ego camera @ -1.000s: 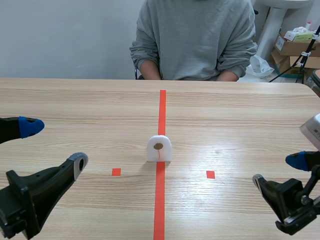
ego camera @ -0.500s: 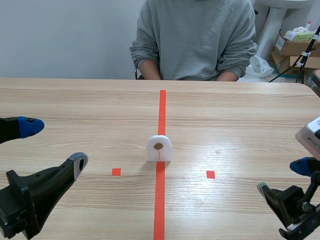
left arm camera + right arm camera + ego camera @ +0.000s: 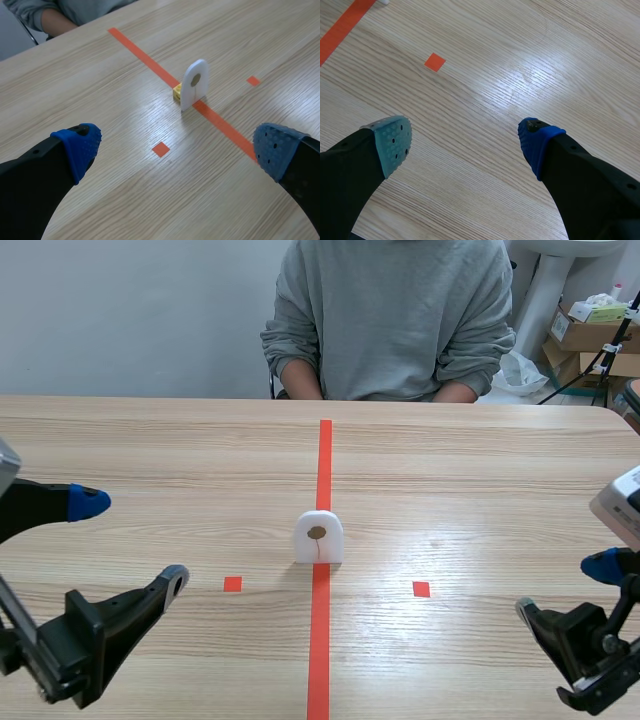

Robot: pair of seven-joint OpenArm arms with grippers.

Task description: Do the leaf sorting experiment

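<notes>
A small white arched card [image 3: 319,537] with a brown leaf on its face stands upright on the red centre line, mid-table. The left wrist view shows the card [image 3: 194,90] ahead of my gripper, with a small yellow block [image 3: 177,92] at its back. My left gripper [image 3: 132,545] hangs open over the table's left side, well short of the card. Low at the right edge my right gripper [image 3: 565,590] is open too, with only bare wood [image 3: 470,125] between its fingers.
A person in a grey sweatshirt [image 3: 390,320] sits across the table with forearms at the far edge. Cardboard boxes [image 3: 590,335] stand behind at the right. Small red square marks [image 3: 232,584] [image 3: 421,589] lie on either side of the red line [image 3: 323,460].
My left gripper has shifted right toward the middle and a little lower. My right gripper has drawn back slightly toward the right edge and down. The card has not moved.
</notes>
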